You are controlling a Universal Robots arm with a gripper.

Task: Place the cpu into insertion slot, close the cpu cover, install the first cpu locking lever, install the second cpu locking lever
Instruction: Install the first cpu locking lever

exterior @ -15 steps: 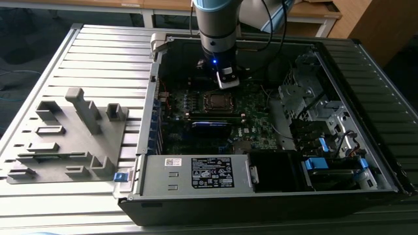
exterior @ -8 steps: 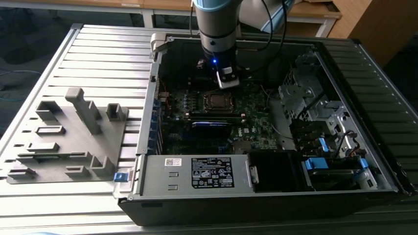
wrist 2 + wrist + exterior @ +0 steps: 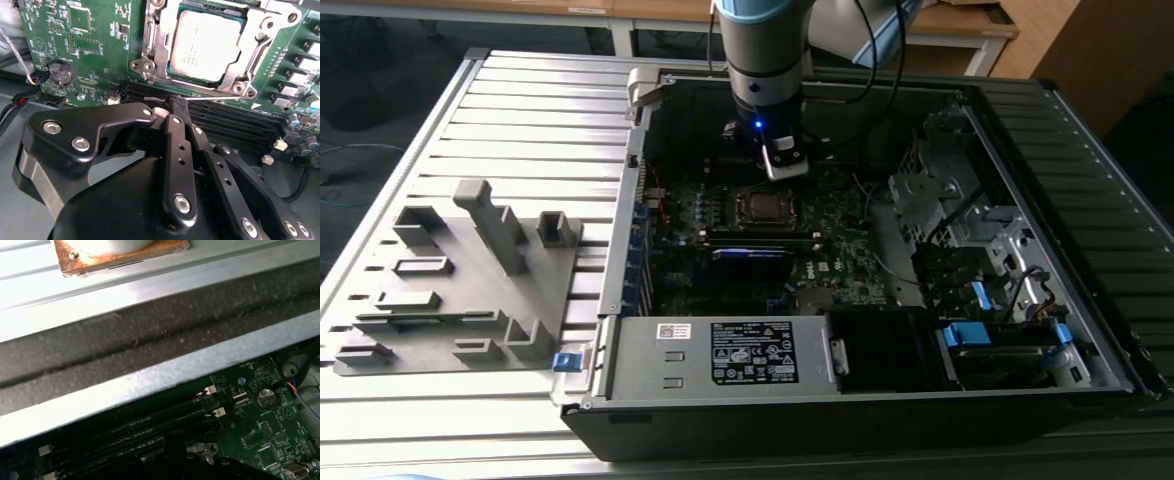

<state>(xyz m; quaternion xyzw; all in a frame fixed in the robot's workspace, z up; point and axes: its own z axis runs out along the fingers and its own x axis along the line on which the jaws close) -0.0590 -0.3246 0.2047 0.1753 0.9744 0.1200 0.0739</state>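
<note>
The cpu (image 3: pixel 205 45) lies flat in its socket on the green motherboard (image 3: pixel 95 30), silver-grey top facing up. The silvery cpu cover (image 3: pixel 159 50) lies down around it as a frame. A thin silver locking lever (image 3: pixel 220 97) runs along the socket's edge nearest my gripper. My gripper (image 3: pixel 177 104) is shut with its black fingers (image 3: pixel 172 145) pressed together. Its tips sit at the end of that lever, beside the socket. In the exterior view the gripper (image 3: pixel 783 165) hangs inside the open computer case, just behind the cpu (image 3: pixel 761 205).
Black memory slots (image 3: pixel 235 122) run beside the socket, and a coin battery (image 3: pixel 60 74) sits further off. The case wall (image 3: pixel 150 375) stands close by. A power supply (image 3: pixel 720 350) and drive cage (image 3: pixel 947 210) fill the case. A grey fixture (image 3: pixel 454 280) lies at the exterior view's left.
</note>
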